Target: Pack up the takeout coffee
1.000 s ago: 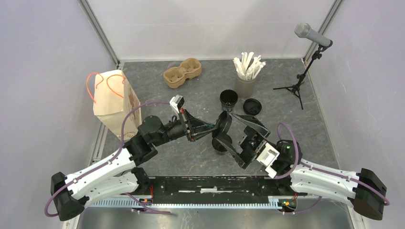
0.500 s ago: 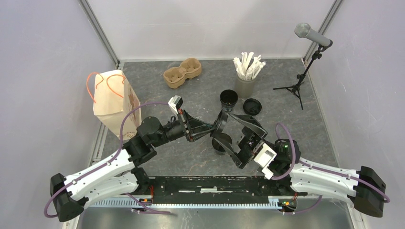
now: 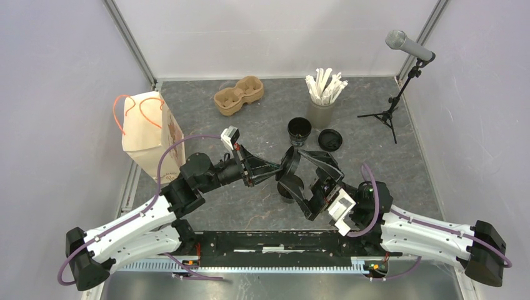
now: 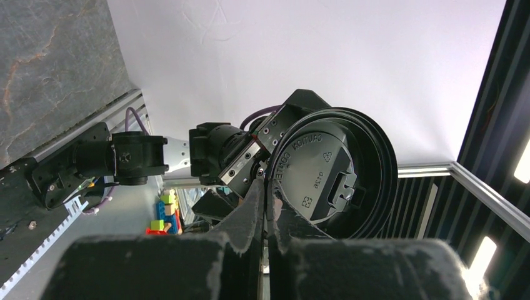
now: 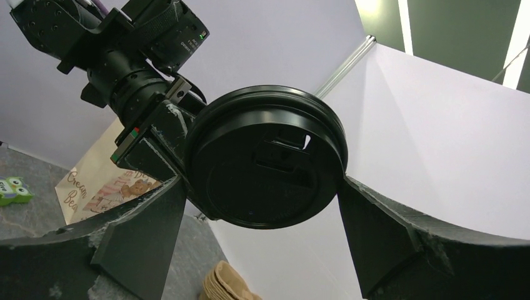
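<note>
My left gripper [image 3: 282, 165] is shut on the rim of a round black plastic lid [image 3: 292, 160] and holds it on edge in the air. The left wrist view shows the lid's underside [image 4: 325, 172] pinched at the fingertips of that gripper [image 4: 267, 187]. My right gripper [image 3: 296, 170] is open, with a finger on either side of the lid. In the right wrist view the lid's top [image 5: 269, 165] fills the gap of that gripper [image 5: 262, 181], and the fingertips are close to its rim. A small open black cup [image 3: 290, 187] stands on the table below, partly hidden.
A second open black cup [image 3: 299, 130] and a second lid [image 3: 329, 139] are behind. A paper bag [image 3: 150, 131] stands at the left. A brown pulp carrier [image 3: 239, 95], a grey cup of white sticks [image 3: 322, 94] and a microphone tripod [image 3: 390, 109] are at the back.
My right gripper has turned slightly, keeping its open fingers around the lid. My left gripper has held the lid almost still.
</note>
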